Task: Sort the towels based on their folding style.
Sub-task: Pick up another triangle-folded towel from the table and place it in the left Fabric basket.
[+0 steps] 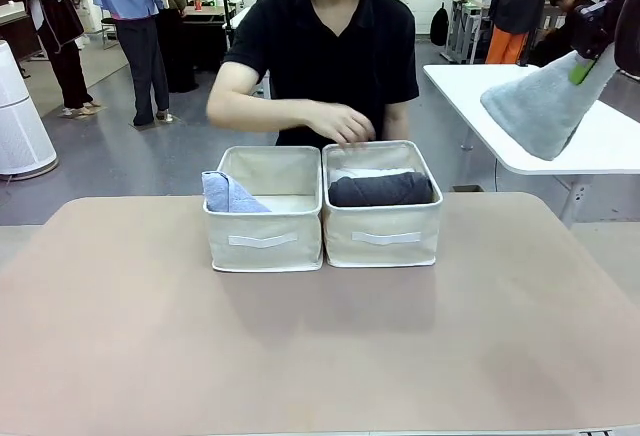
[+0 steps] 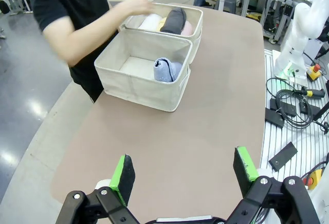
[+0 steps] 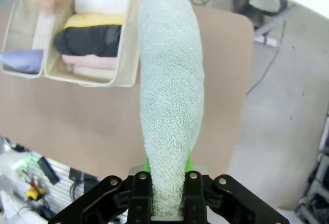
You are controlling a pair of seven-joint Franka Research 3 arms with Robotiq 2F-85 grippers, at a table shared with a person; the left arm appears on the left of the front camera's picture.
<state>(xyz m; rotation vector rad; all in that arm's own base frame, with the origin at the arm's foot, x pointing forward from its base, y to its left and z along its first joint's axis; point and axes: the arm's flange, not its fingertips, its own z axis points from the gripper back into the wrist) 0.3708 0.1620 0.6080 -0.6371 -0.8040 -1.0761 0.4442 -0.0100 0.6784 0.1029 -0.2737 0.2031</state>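
Observation:
My right gripper (image 1: pixel 588 64) hangs high at the right, off the table's edge, shut on a grey-green cone-folded towel (image 1: pixel 545 106). In the right wrist view that towel (image 3: pixel 172 90) rises from between the shut fingers (image 3: pixel 168 166). A light blue folded towel (image 1: pixel 228 194) lies in the left beige bin (image 1: pixel 262 241). The right bin (image 1: pixel 385 239) holds rolled towels: dark grey (image 3: pixel 87 39), yellow (image 3: pixel 95 20), white (image 3: pixel 100 0) and pale pink (image 3: pixel 92 59). High over the table's near part, my left gripper (image 2: pixel 184 170) stands open with nothing in it, well short of the bins (image 2: pixel 139 80).
A person in black stands behind the bins, one hand (image 1: pixel 345 126) over the right bin's far rim. A white table (image 1: pixel 600 146) stands at the right behind my right gripper. The brown tabletop (image 1: pixel 320 346) stretches in front of the bins.

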